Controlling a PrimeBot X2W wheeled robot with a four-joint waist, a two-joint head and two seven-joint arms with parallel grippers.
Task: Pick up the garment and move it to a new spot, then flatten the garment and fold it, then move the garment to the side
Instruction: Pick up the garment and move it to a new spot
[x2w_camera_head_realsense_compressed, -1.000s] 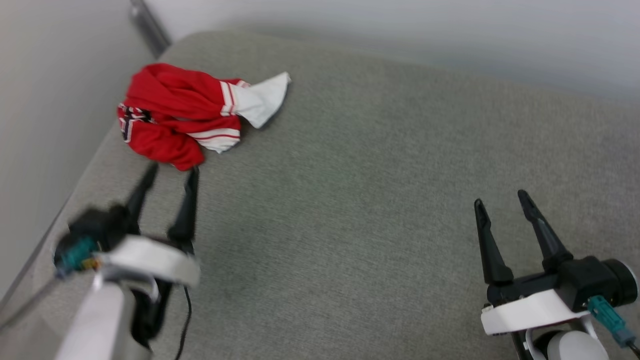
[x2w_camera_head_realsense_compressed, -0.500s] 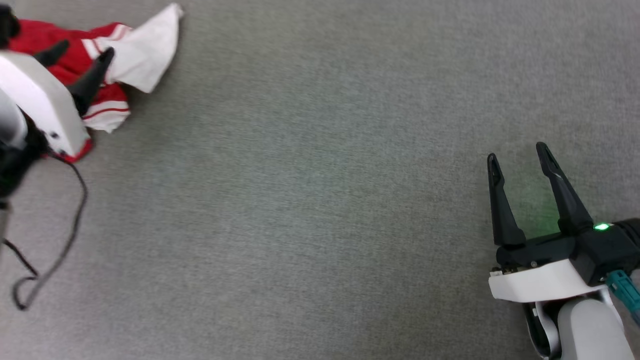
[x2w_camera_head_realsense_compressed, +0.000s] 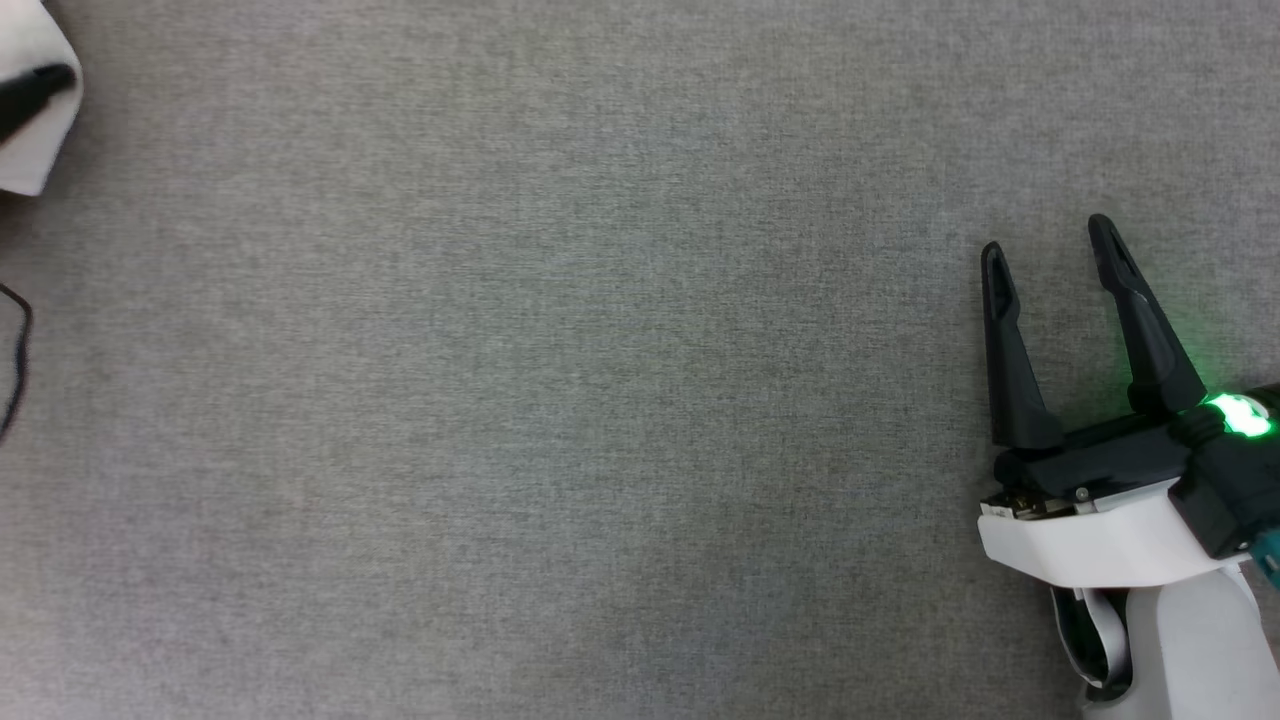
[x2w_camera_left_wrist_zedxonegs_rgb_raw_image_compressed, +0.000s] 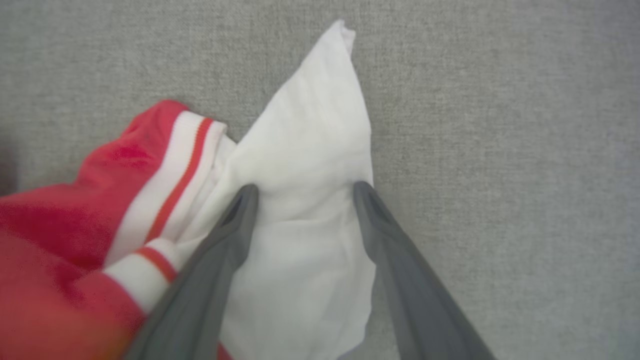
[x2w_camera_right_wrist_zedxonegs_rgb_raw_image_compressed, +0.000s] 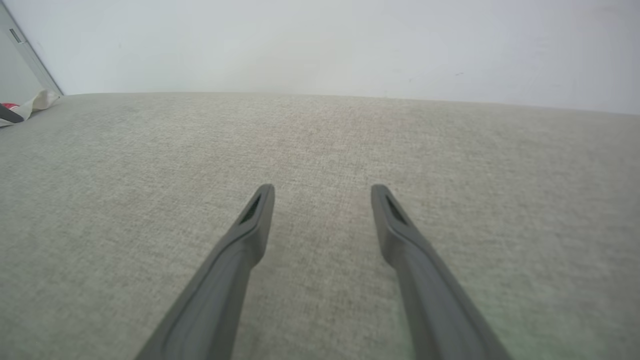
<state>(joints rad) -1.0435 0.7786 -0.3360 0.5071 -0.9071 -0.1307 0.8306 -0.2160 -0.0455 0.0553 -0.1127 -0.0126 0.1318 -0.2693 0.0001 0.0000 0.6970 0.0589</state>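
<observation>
The garment (x2w_camera_left_wrist_zedxonegs_rgb_raw_image_compressed: 310, 130) lies crumpled on the grey cushion, with red cloth (x2w_camera_left_wrist_zedxonegs_rgb_raw_image_compressed: 60, 220) and striped trim at the left of the left wrist view and a white sleeve pointing up the middle. My left gripper (x2w_camera_left_wrist_zedxonegs_rgb_raw_image_compressed: 305, 189) is open, its two fingers spread over that white sleeve with nothing clamped. In the head view a white corner of the garment (x2w_camera_head_realsense_compressed: 30, 140) shows at the top left with one dark left fingertip (x2w_camera_head_realsense_compressed: 35, 85) on it. My right gripper (x2w_camera_head_realsense_compressed: 1048, 242) stands open at the lower right over bare cushion, far from the garment. In the right wrist view this gripper (x2w_camera_right_wrist_zedxonegs_rgb_raw_image_compressed: 322, 190) is empty, and the garment (x2w_camera_right_wrist_zedxonegs_rgb_raw_image_compressed: 35, 102) lies far off at the left.
The grey fabric cushion (x2w_camera_head_realsense_compressed: 560, 380) spreads wide between the two grippers. A thin black cable (x2w_camera_head_realsense_compressed: 15, 360) hangs at the left edge of the head view. A pale wall (x2w_camera_right_wrist_zedxonegs_rgb_raw_image_compressed: 320, 45) rises behind the cushion's far edge.
The head camera has tipped down and shifted, so the garment has slid to the picture's top left corner. My left gripper has reached forward over the garment's white sleeve. The right gripper stays open.
</observation>
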